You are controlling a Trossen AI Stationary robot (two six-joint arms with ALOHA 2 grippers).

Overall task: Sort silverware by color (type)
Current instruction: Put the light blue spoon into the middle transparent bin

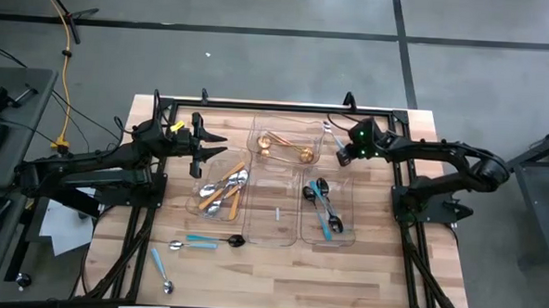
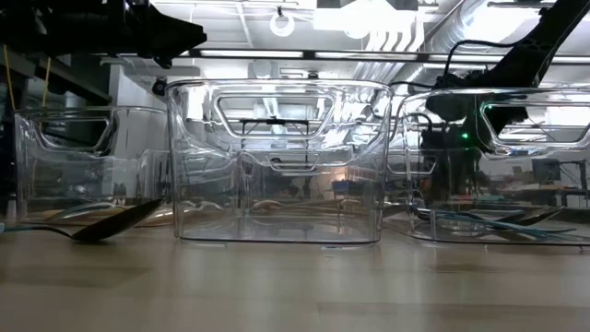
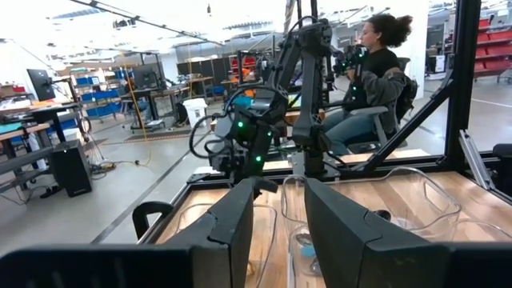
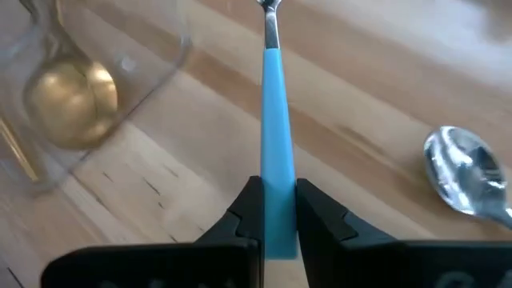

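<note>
My right gripper [image 4: 278, 210] is at the table's far right, beside the far clear tray [image 1: 305, 127], shut on a light-blue-handled utensil [image 4: 274, 120]. A loose silver spoon bowl [image 4: 468, 180] lies on the wood close by. Gold pieces [image 1: 284, 147] lie in that far tray, orange-handled ones [image 1: 222, 193] in the left tray, dark-headed, light-blue-handled ones [image 1: 326, 210] in the right tray. Two light-blue-handled spoons [image 1: 206, 241] [image 1: 161, 268] lie flat on the near left of the table. My left gripper [image 1: 205, 144] is open, left of the far tray, holding nothing. My right gripper pinches the utensil's light-blue handle [image 4: 278, 188] between its two fingers, near the handle's free end. The handle runs straight out ahead, along the fingers, to the silver neck [image 4: 271, 24]. The fingers slant down from above over the wood. Whether the far end rests on the table, I cannot tell.
Four clear trays stand mid-table; the near middle one [image 1: 271, 237] holds one small piece. A black frame [image 1: 258, 105] runs along the table's far edge. A dark spoon [image 2: 111, 226] lies in front of the trays. A person [image 3: 376, 72] sits beyond the table.
</note>
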